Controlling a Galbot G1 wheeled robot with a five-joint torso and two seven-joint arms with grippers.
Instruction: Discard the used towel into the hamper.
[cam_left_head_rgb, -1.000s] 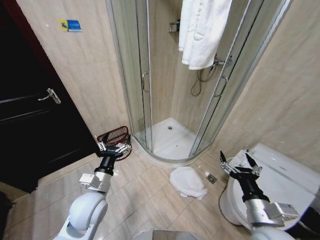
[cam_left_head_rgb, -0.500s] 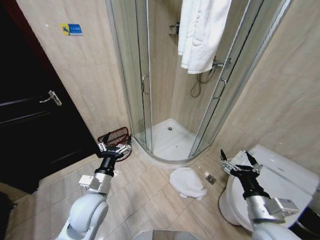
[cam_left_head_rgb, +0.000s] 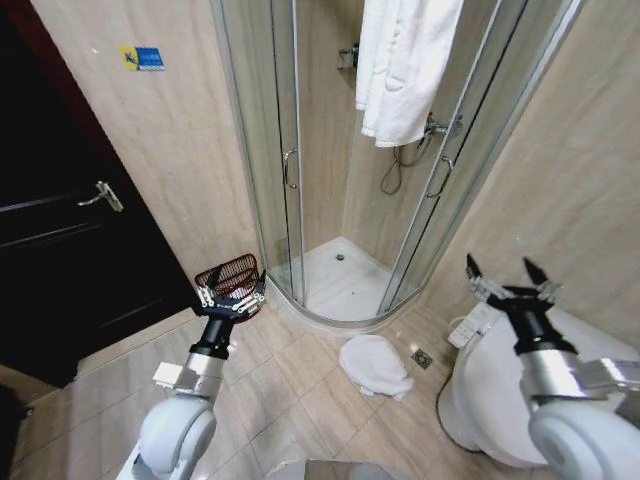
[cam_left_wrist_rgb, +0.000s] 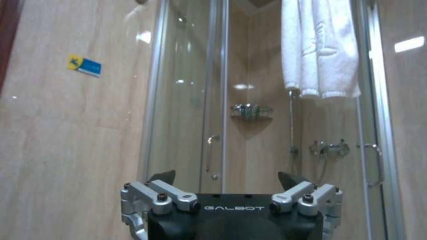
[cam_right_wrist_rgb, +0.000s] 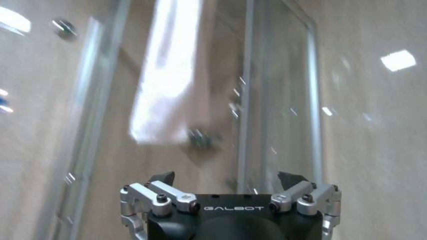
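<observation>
A crumpled white towel (cam_left_head_rgb: 375, 365) lies on the tiled floor in front of the shower's curved sill. The hamper (cam_left_head_rgb: 228, 272), a small dark red-brown wire basket, stands against the wall to the left of the shower. My left gripper (cam_left_head_rgb: 232, 292) hovers open just in front of the hamper, partly covering it. In the left wrist view the left gripper (cam_left_wrist_rgb: 227, 177) is empty and points at the shower wall. My right gripper (cam_left_head_rgb: 510, 280) is raised over the toilet, open and empty, well to the right of the towel. The right gripper (cam_right_wrist_rgb: 227, 177) faces the glass door.
A glass shower enclosure (cam_left_head_rgb: 290, 160) fills the corner, with a white towel (cam_left_head_rgb: 405, 60) hanging over its top. A white toilet (cam_left_head_rgb: 490, 395) stands at the right under my right arm. A dark door (cam_left_head_rgb: 70, 220) is on the left. A floor drain (cam_left_head_rgb: 423, 357) lies beside the towel.
My right arm has lifted and swung up and to the right, staying open. The left arm has barely moved. The towel and hamper lie where they were.
</observation>
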